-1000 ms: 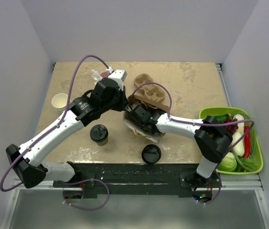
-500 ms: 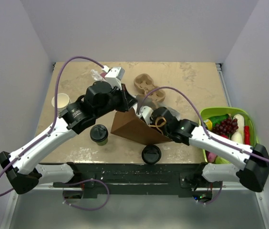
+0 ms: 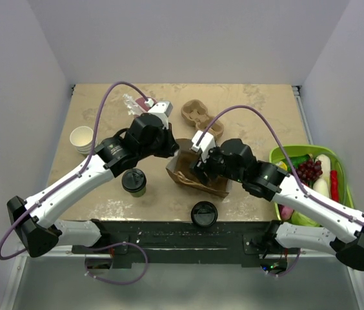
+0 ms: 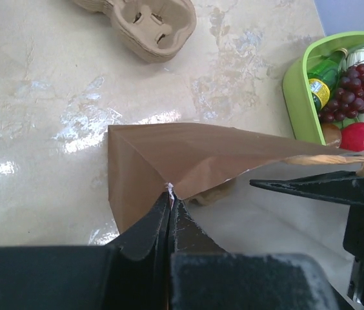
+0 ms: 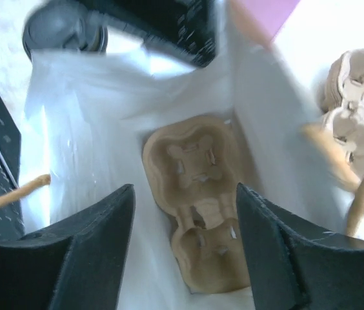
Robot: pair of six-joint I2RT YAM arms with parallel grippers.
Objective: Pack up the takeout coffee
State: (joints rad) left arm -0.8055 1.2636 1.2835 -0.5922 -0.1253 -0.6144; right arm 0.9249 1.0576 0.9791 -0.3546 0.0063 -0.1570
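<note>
The takeout coffee [image 3: 133, 181], an olive-green cup with a black lid, stands on the table left of the brown paper bag [image 3: 183, 174]. My left gripper [image 3: 170, 146] [image 4: 170, 188] is shut on the bag's [image 4: 169, 152] upper edge and holds the mouth open. My right gripper [image 3: 200, 163] [image 5: 183, 188] hovers open over the bag's mouth, nothing between its fingers. Below it, a cardboard cup carrier [image 5: 198, 200] lies flat on the bag's bottom. Neither gripper touches the coffee.
A loose black lid [image 3: 204, 212] lies near the front edge. More cardboard carriers [image 3: 198, 115] [image 4: 146, 26] sit behind the bag. Stacked white cups [image 3: 82, 137] stand far left. A green basket [image 3: 346, 223] [image 4: 295, 84] of produce is on the right.
My right gripper has opened and its arm has swung out to the right, wrist now above the bag. The bag tipped up half a second ago and has settled back.
</note>
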